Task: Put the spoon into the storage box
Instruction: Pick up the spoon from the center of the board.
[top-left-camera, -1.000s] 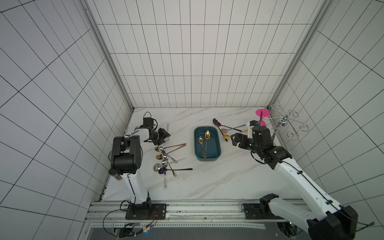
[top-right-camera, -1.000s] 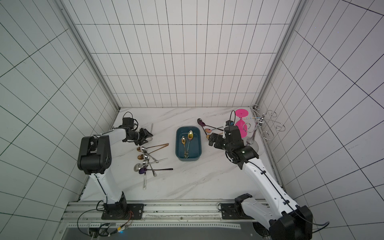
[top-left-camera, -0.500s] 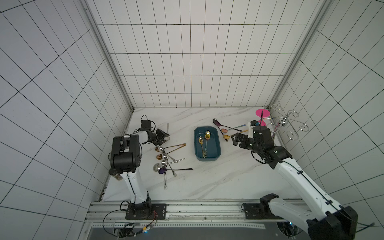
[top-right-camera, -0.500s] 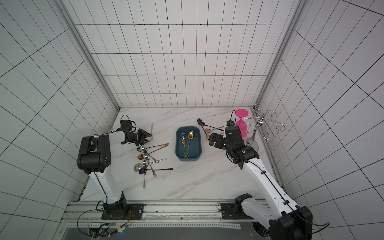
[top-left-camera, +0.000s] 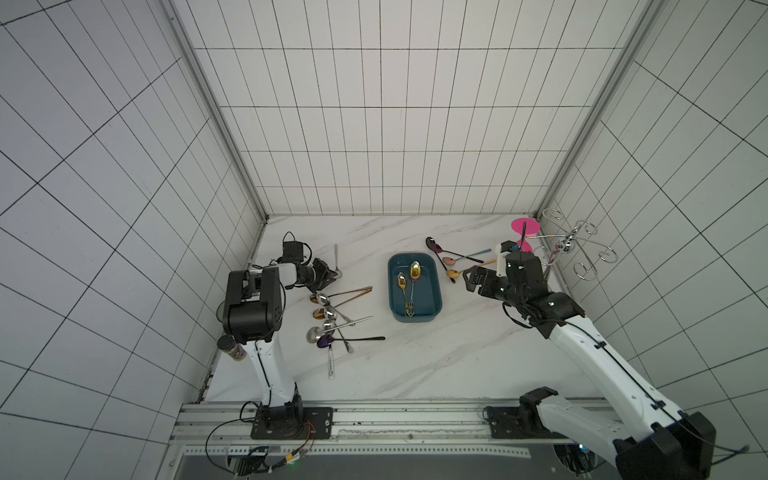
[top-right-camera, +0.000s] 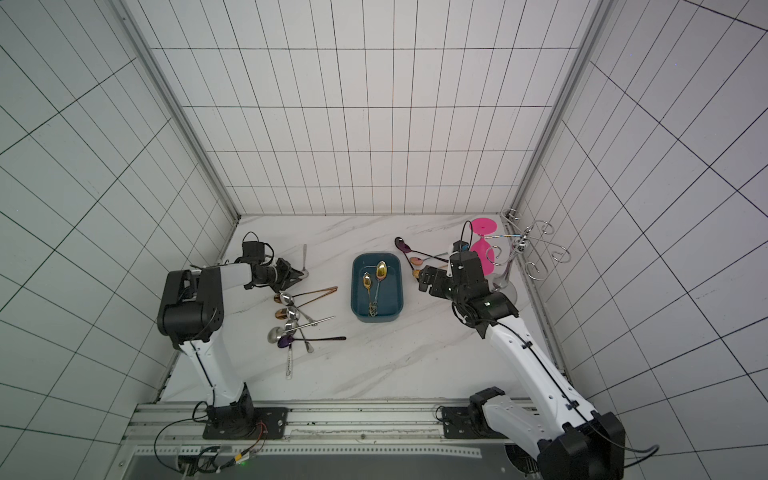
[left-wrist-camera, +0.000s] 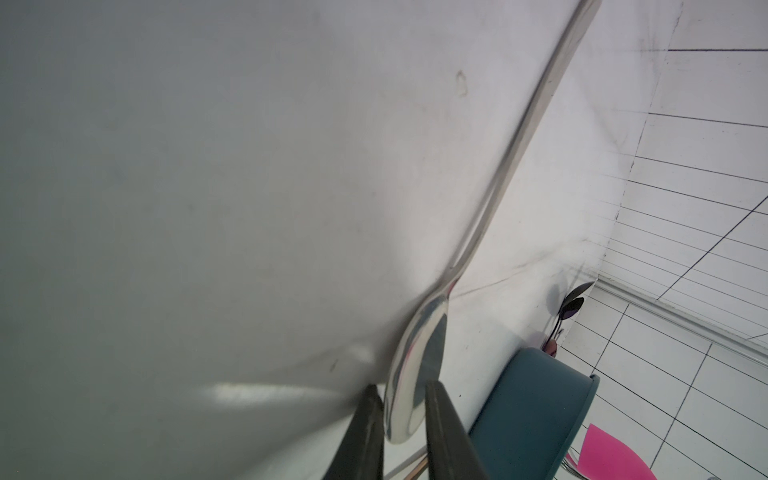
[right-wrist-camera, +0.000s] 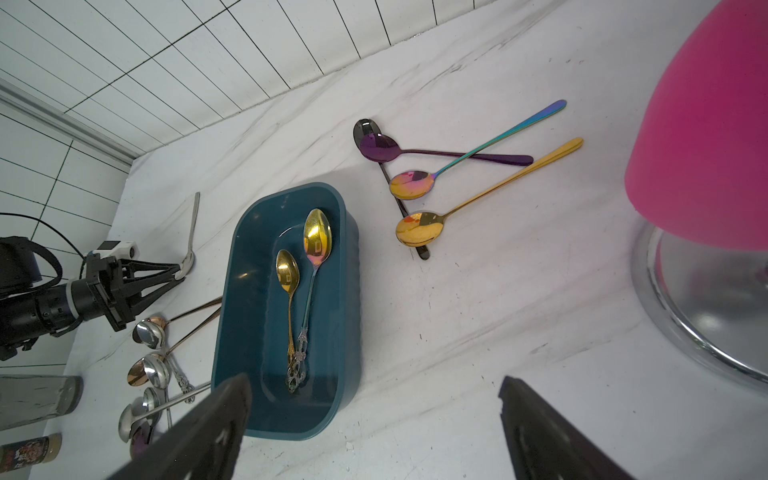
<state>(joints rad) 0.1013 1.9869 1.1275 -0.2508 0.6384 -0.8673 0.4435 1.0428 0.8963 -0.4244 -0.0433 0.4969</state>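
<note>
So the thing that's different from a second ago is the left end effector (top-left-camera: 332, 276). Its jaws stood clearly apart back then, and now they're pulled in tight on the bowl of the silver spoon (top-left-camera: 336, 259). The arm itself barely shifts, it's really just the jaws closing. In the left wrist view the two dark fingers (left-wrist-camera: 365, 432) sit right against either edge of the bowl (left-wrist-camera: 419, 353), so to me that reads as a pinch on the spoon rather than an empty close. I can't tell how firm it is, though. The spoon looks like it's on the bench (top-left-camera: 415, 365), between 9 and 10 o'clock from the storage box (top-left-camera: 430, 291), with its handle pointing off to 12 o'clock toward the back wall. The box is mid-bench with two gold spoons (top-left-camera: 409, 282) in it already. The right end effector (top-left-camera: 471, 279) hasn't budged: it hangs at 3 o'clock of the box, spread wide with nothing in it. My take is that the grab is basically done and what's left is the lift and a carry toward 3 o'clock to get over the box. One thing I'd worry about is that a curved, shiny bowl is a slippery place to hold, and with that long handle sticking out the spoon could swivel or slide out once it's off the bench.
</note>
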